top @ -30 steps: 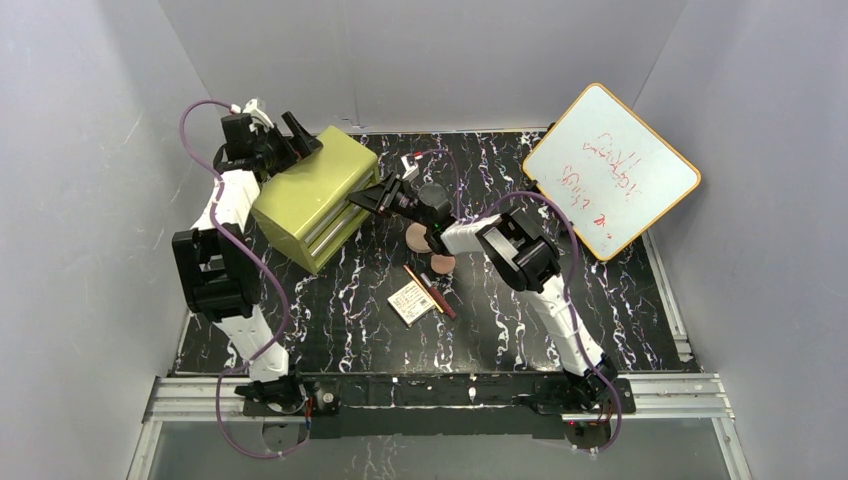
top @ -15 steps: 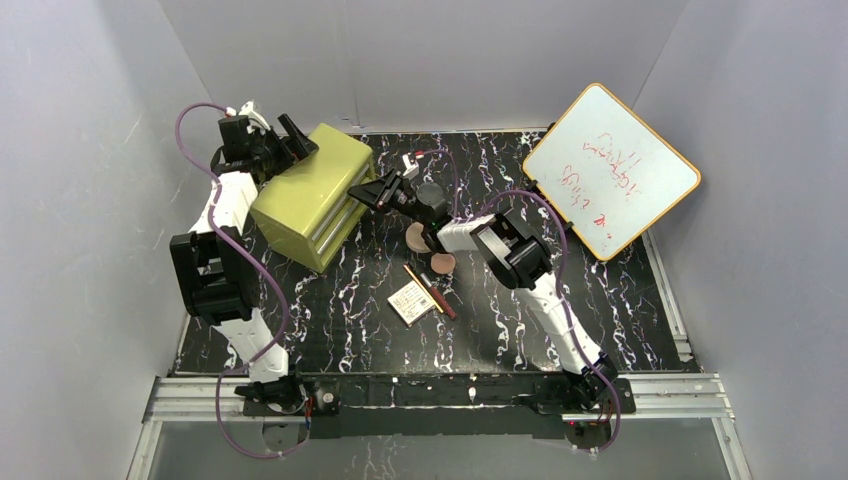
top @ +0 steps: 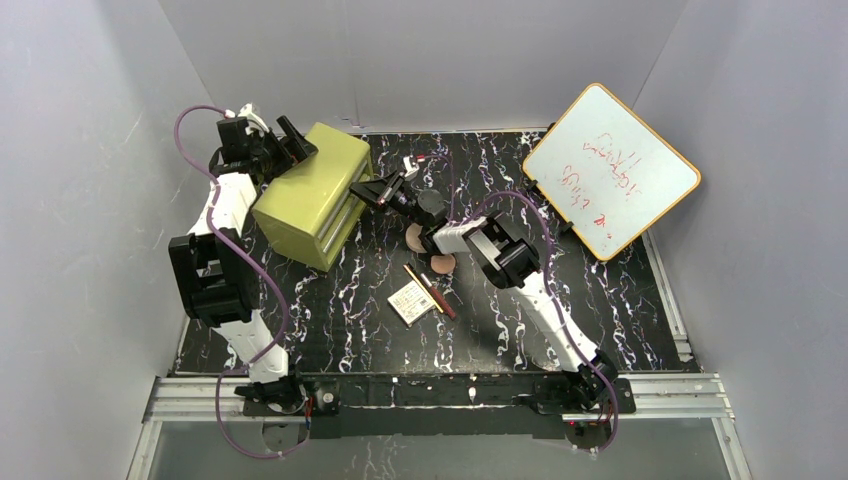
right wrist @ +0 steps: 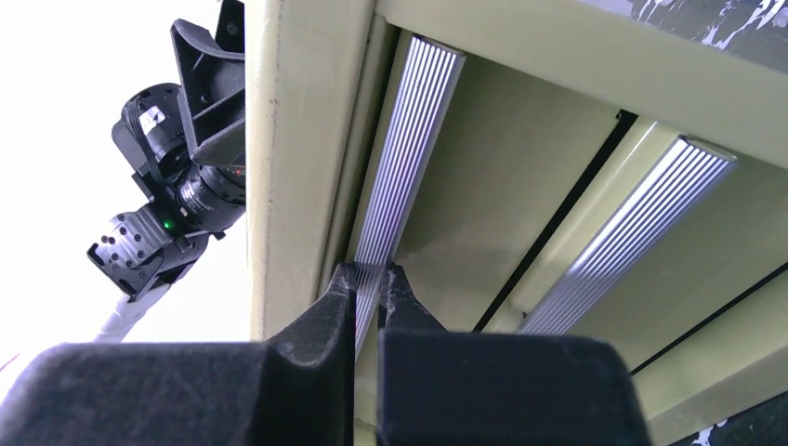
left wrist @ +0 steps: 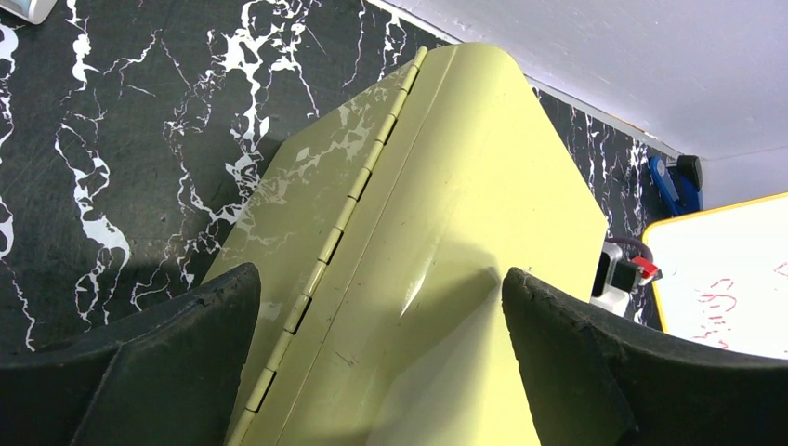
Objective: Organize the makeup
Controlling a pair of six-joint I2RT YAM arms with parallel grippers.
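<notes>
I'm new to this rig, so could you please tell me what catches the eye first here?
The olive-green drawer box at the left rear stands out, with the left claw straddling its top and the right claw pinched on a ribbed silver drawer handle. The makeup lies loose mid-table, and an orange-framed whiteboard sits askew at the right rear.

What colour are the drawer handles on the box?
Ribbed silver handles on the olive-green box; right wrist view.

2 discs (top: 441, 264), sq palette (top: 411, 301), 2 pencils (top: 414, 278), clustered ctr
</notes>
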